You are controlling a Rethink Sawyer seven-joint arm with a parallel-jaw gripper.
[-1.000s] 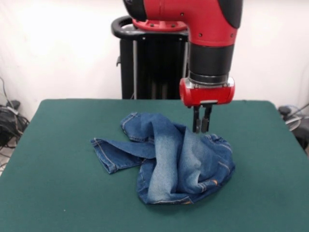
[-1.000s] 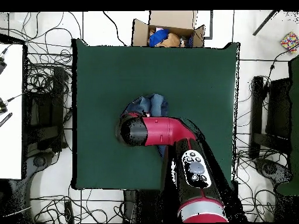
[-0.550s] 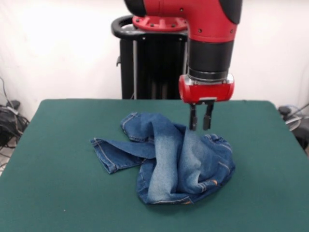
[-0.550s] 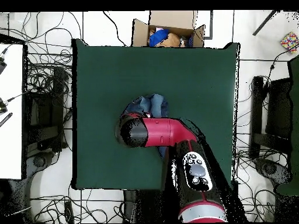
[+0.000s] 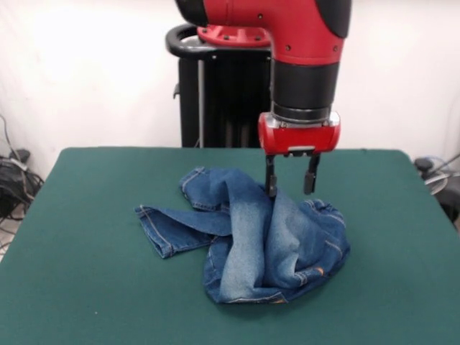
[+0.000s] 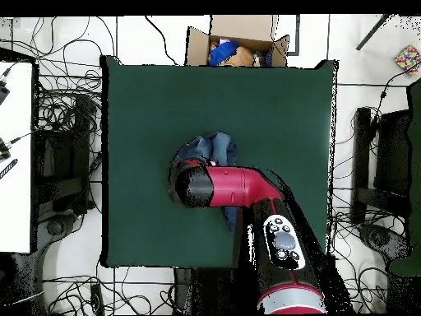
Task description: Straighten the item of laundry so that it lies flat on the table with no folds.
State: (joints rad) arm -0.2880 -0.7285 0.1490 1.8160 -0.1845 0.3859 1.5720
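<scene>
The item of laundry (image 5: 251, 233), a small pair of blue denim jeans, lies crumpled in a heap on the dark green table (image 5: 86, 287), with one leg stretched toward the left and a pale faded strip folded over the middle. My gripper (image 5: 291, 183) hangs open just above the heap's far side, its two black fingers spread wide with nothing between them. From overhead the red arm covers most of the jeans (image 6: 210, 148); the gripper itself is hidden under the arm there.
A cardboard box (image 6: 237, 45) with coloured things inside stands just off one table edge in the overhead view. Cables cover the floor around the table (image 6: 148, 99). A black pedestal (image 5: 215, 93) rises behind the table.
The gripper has opened from nearly shut to wide and shifted slightly left. The jeans lie as before.
</scene>
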